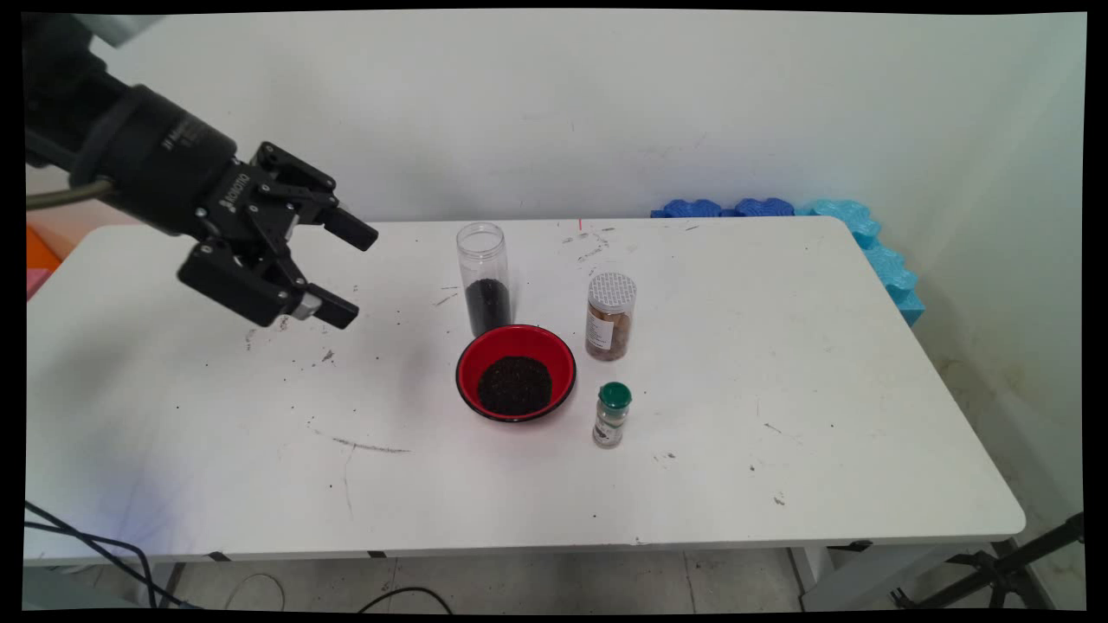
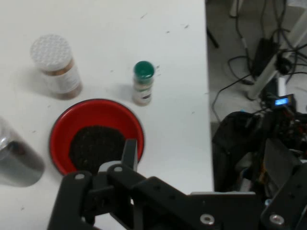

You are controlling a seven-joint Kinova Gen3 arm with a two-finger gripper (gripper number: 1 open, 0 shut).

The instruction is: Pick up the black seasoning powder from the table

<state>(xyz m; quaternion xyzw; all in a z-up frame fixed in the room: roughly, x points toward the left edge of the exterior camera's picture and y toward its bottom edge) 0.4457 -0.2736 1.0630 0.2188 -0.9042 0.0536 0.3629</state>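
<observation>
Currently the gripper (image 1: 351, 272) hangs above the table's (image 1: 822, 415) left part, fingers spread wide, holding nothing, pointing right toward the group of containers. Nearest to it is the tall clear jar (image 1: 484, 279), lidless, upright, long axis vertical, dark granules filling its lower part, mouth up. Probably rigid plastic, smooth and a bit slippery, light; a mid-body side grip looks safest, since it would tip easily. Just in front of it, apparently touching, sits the red bowl (image 1: 516, 372) with a heap of the same dark granules. Right of the bowl stands a capped spice jar (image 1: 610, 316) with brown contents, and nearer the camera a small green-capped shaker (image 1: 612, 414), both upright. Blue foam pieces (image 1: 866, 242) lie behind the table's far right corner.
</observation>
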